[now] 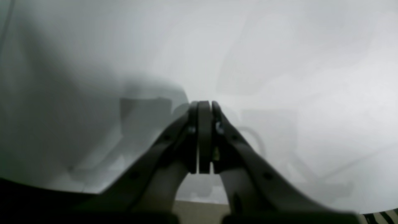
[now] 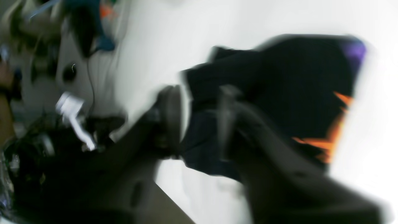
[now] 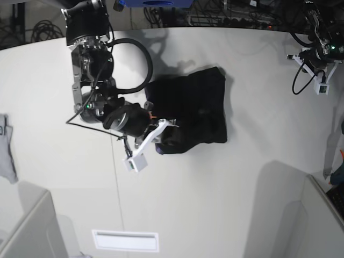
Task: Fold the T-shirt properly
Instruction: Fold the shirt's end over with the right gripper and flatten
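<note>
The black T-shirt (image 3: pixel 193 107) lies folded into a rough rectangle in the middle of the white table (image 3: pixel 242 172). In the right wrist view the T-shirt (image 2: pixel 295 84) shows purple and orange at its right edge. My right gripper (image 2: pixel 199 121) moves in the air above its near left corner, with dark cloth below the two fingers. The fingers look apart. In the base view the right gripper (image 3: pixel 161 137) is over the shirt's lower left corner. My left gripper (image 1: pixel 204 104) is shut with nothing in it, above bare table at the back right.
A small grey cloth (image 3: pixel 6 148) lies at the table's left edge. The left arm (image 3: pixel 318 45) hangs over the back right corner with its cables. Grey panels stand at the lower left (image 3: pixel 29 231) and lower right (image 3: pixel 322 215). A white strip (image 3: pixel 125 240) lies near the front edge.
</note>
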`<act>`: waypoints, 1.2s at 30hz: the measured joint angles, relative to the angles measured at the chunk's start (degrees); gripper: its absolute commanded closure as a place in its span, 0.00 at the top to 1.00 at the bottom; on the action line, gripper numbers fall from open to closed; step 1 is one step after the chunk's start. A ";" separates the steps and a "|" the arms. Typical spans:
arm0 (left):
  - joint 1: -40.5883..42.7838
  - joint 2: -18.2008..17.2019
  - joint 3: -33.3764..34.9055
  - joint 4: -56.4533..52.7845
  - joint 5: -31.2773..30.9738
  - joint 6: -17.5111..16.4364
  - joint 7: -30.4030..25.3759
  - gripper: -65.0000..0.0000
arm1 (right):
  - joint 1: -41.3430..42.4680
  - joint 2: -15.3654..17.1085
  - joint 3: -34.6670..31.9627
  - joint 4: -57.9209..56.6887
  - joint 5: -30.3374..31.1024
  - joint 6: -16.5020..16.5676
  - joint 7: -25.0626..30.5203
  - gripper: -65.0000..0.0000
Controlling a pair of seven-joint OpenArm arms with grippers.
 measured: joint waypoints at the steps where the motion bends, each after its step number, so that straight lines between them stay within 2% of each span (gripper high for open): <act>1: 0.02 0.04 0.00 0.00 -0.02 -0.02 0.02 0.00 | 0.55 0.72 0.20 -2.19 0.00 -0.11 0.37 0.00; 3: -0.11 0.09 0.00 -0.02 -0.02 -0.02 0.02 0.00 | 1.95 1.75 0.04 -6.93 -0.76 -0.13 0.20 0.00; 7: -1.44 0.00 0.00 0.00 -0.17 -0.02 -0.20 0.00 | 2.32 1.40 -1.36 -14.38 -0.09 -0.02 5.29 0.00; 12: -1.09 0.13 0.00 0.00 -0.20 -0.02 0.04 0.00 | 6.84 1.44 -13.00 -24.41 -0.68 -0.46 10.69 0.00; 16: -1.11 0.15 0.00 0.00 -0.22 -0.02 0.04 0.00 | 10.36 -2.93 -21.16 -28.81 -0.02 -0.52 12.63 0.00; 20: -1.11 0.13 0.00 0.00 -0.22 -0.17 0.04 0.00 | 13.70 -7.23 -24.63 -31.17 0.70 -0.48 12.68 0.00; 22: -1.11 0.07 0.00 0.00 -0.22 -0.17 0.07 0.00 | 15.43 -8.02 -25.90 -33.00 0.55 -0.46 12.87 0.00; 25: -1.09 0.02 0.28 0.00 -0.17 -0.17 0.07 0.00 | 16.87 -7.54 -27.61 -36.72 -0.04 -0.50 12.92 0.00; 28: -1.09 0.24 0.61 0.11 -0.28 -0.17 0.04 0.00 | 15.69 -6.71 -27.50 -34.16 -0.20 -0.70 10.71 0.00; 31: -1.18 0.87 0.59 4.02 -0.98 -0.11 1.18 0.00 | 13.77 -4.11 -25.31 -22.10 0.66 -0.50 9.18 0.00; 33: -1.40 1.16 0.50 8.33 -6.27 -0.15 0.50 0.00 | 11.56 -3.02 -19.61 -15.61 1.49 -0.04 9.05 0.00; 36: -0.63 1.49 0.59 12.76 -19.15 -0.57 0.04 0.00 | 6.99 0.11 -9.22 -10.40 0.11 -0.42 6.10 0.00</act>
